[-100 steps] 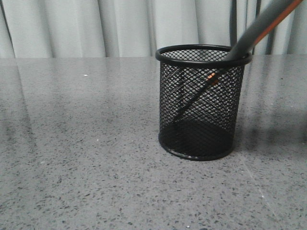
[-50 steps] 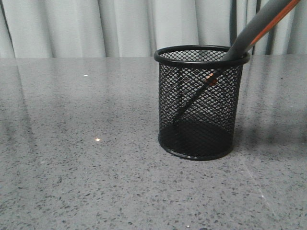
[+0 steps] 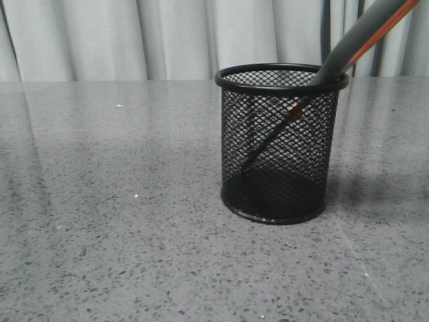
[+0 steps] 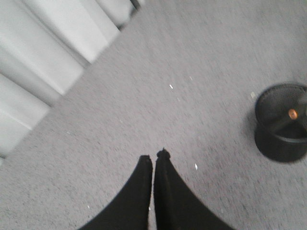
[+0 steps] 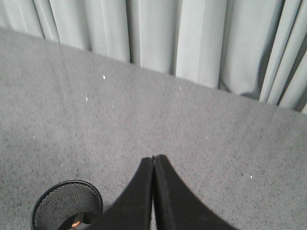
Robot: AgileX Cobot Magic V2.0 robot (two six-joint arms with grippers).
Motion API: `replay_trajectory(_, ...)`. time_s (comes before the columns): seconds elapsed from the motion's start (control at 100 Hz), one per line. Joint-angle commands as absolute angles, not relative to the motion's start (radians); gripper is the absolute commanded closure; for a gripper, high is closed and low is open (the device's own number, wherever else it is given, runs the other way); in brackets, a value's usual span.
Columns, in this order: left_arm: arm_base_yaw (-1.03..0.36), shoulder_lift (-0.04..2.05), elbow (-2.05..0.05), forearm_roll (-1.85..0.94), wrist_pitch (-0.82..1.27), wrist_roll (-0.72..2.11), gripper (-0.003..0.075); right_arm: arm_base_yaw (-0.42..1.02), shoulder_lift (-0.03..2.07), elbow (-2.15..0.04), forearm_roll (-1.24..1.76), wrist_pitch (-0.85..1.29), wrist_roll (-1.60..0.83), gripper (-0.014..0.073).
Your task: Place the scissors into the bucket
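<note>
Scissors (image 3: 355,43) are sitting blades-down inside the bucket (image 3: 278,144), center-right of front view; handles are leaning out over the rim toward upper right, orange pivot showing thru mesh. Bucket is standing upright on grey speckled surface (image 3: 107,221). Left claw (image 4: 153,160) is pressed together, holding nothing, w/ bucket well apart at right edge of its frame. Right claw (image 5: 153,160) is also pressed together, empty; bucket is sitting at lower left of its frame, near but not touching.

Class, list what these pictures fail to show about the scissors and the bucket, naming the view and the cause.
1. Scissors handle loops: front view, cut off by the top edge.
2. Blade tips: front view, blurred behind the bucket mesh.
3. Bucket's far side: left wrist view, cut by the frame edge.
</note>
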State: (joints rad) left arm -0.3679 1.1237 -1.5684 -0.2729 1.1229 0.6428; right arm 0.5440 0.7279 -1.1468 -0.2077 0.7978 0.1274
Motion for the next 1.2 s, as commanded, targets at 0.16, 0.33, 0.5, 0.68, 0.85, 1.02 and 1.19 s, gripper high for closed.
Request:
replay_trajectory(0.16,-0.367,0.827,-1.183,-0.355,0.626,0.617,0.0740,0.544,0.509,-0.913,-0.245,0.557,0.147,0.0638)
replay_trajectory(0.33,-0.367,0.608,-0.870,-0.372,0.404,0.617,0.0740,0.544,0.368,-0.759,-0.245,0.495,0.164,0.0638)
replay_trajectory(0.5,-0.367,0.405,-0.614,-0.437,0.268,0.617,0.0740,0.544,0.222,-0.599,-0.245,0.404,0.165,0.0638)
replay_trajectory(0.68,-0.367,0.210,-0.418,-0.476,0.201,0.617,0.0740,0.544,0.087,-0.443,-0.245,0.326,0.165,0.0638)
replay_trajectory(0.85,-0.367,0.114,-0.331,-0.483,0.184,0.617,0.0740,0.544,0.047,-0.383,-0.247,0.303,0.165,0.0638)
replay_trajectory(1.02,-0.367,0.098,-0.322,-0.483,0.190,0.617,0.0740,0.544,0.047,-0.383,-0.243,0.290,0.165,0.0638)
replay_trajectory(1.19,-0.367,0.098,-0.322,-0.483,0.192,0.617,0.0740,0.544,0.047,-0.383,-0.243,0.295,0.165,0.0638)
